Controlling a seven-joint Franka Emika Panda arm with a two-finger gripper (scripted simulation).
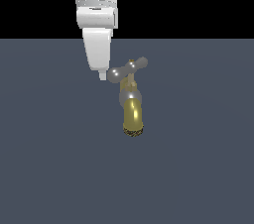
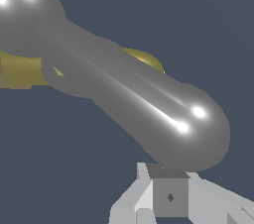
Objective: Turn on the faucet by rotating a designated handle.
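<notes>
— From the exterior view, where's the faucet (image 1: 132,111)?

— Out in the middle of the dark surface (image 1: 198,168), brass spout curving down to a speckled tip. The handle (image 1: 128,69), that silver crossbar, sits on top of it, tilted, one bulb low and one bulb higher. The gripper (image 1: 102,75) hangs just beside the lower bulb, on the side away from the spout's stem.

— Are the jaws open?

— Can't tell. From here they look like one narrow white tip, and nothing is between them.

— And the wrist view?

— The handle (image 2: 134,94) fills it, a fat shiny bar with its rounded end right up against the gripper (image 2: 168,196). A bit of faucet (image 2: 22,69) brass peeks out behind the bar.

— What worries you?

— That bulb is round and slick. I'd guess a push landing off-centre would slide the tip over or under it, and the bar wouldn't turn. Pressing downward instead of sideways could just jam against the stem.
</notes>
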